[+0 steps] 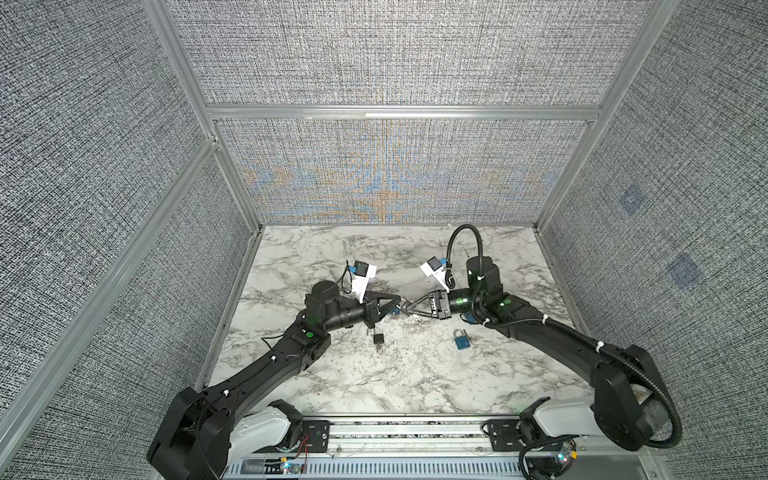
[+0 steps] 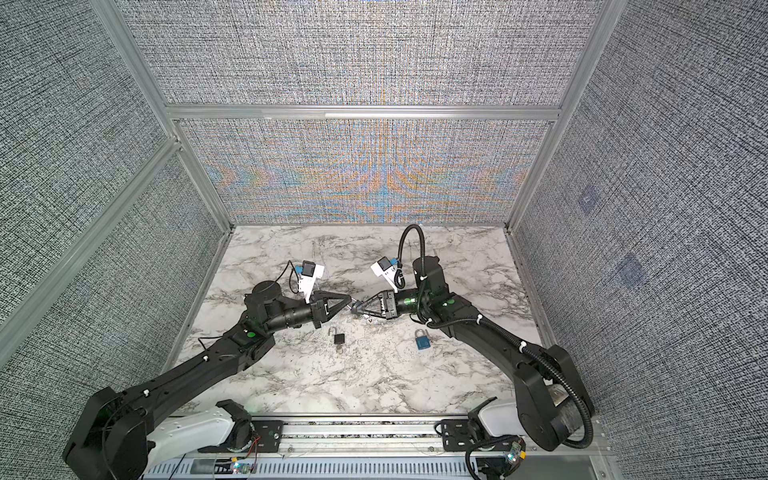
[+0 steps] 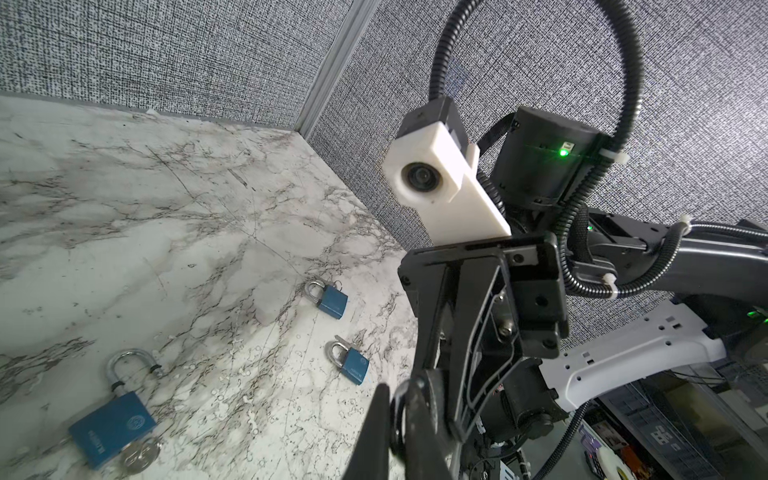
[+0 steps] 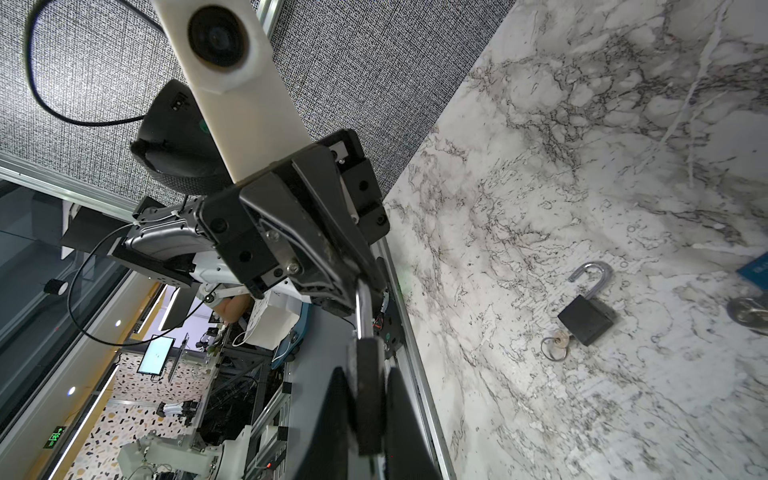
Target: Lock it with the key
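Mid-task, prob. Held padlock [image 4: 365, 395] up off surface [image 1: 332, 374], centre: right jaws clenched on body, left jaws clenched on shackle [image 4: 363, 309]. Can't tell if shackle seated; no key seen in it. Left to do, apparently: snap shut, turn key. Open black padlock [image 1: 379, 338] lying on surface, apart.

Robot lab cell: aluminium frame [image 1: 399, 111], fabric panels [image 1: 395, 54], marble-print tabletop [image 1: 395, 374], robot arms [image 1: 266, 370] [image 1: 557, 336]; monitor [image 4: 156, 354] beyond.
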### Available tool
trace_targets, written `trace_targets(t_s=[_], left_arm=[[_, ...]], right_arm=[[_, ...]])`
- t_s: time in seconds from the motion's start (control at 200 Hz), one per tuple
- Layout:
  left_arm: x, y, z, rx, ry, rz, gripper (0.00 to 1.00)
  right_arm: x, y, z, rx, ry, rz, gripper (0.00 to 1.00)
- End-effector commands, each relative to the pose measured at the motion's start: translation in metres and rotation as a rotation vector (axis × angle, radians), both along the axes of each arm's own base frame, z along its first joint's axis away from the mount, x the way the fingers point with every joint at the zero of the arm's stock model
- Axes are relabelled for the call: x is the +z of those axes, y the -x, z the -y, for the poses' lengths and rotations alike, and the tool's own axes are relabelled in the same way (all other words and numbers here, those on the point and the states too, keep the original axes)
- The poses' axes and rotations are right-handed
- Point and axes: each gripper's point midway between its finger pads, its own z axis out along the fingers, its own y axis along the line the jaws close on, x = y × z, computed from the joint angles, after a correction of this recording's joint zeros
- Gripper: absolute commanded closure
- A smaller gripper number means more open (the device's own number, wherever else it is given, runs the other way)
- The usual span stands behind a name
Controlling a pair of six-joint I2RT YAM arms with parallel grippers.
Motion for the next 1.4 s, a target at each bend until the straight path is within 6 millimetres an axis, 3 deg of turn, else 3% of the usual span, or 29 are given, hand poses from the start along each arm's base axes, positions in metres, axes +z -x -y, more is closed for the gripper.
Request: trace_targets(t_s=[0.0,0.395,0.58,0.68,0.905,1.156,1.391], left_arm=[[-0.004,0.021,0.004,-0.121,-0.006,-0.044,0.88],[0.002,0.018,0.005,-0.118,0.019,-0.035,0.83],[0.003,0.015,0.003,-0.105,0.034,-0.052,1.00],[0.001,0.012,0.001,-0.083,0.034,-0.071,1.00],[-0.004,0.001,-0.010,0.019,0.044,-0.083,1.00],[0.005,-0.002,-0.020,0.079,0.074,-0.052,1.00],[0.010,-0.002,-0.018,0.065,0.080,-0.053,1.00]], right_arm=[[0.011,-0.014,-0.001,-0.059,-0.024,0.093,1.00],[0.010,-0.011,-0.003,-0.043,-0.026,0.089,1.00],[0.007,-0.009,-0.005,-0.035,-0.024,0.084,1.00],[0.005,-0.009,-0.004,-0.040,-0.021,0.081,1.00],[0.003,-0.010,0.002,-0.059,-0.018,0.092,0.66],[-0.004,-0.009,0.011,-0.075,-0.011,0.082,0.65],[-0.008,-0.009,0.005,-0.048,-0.028,0.062,0.65]])
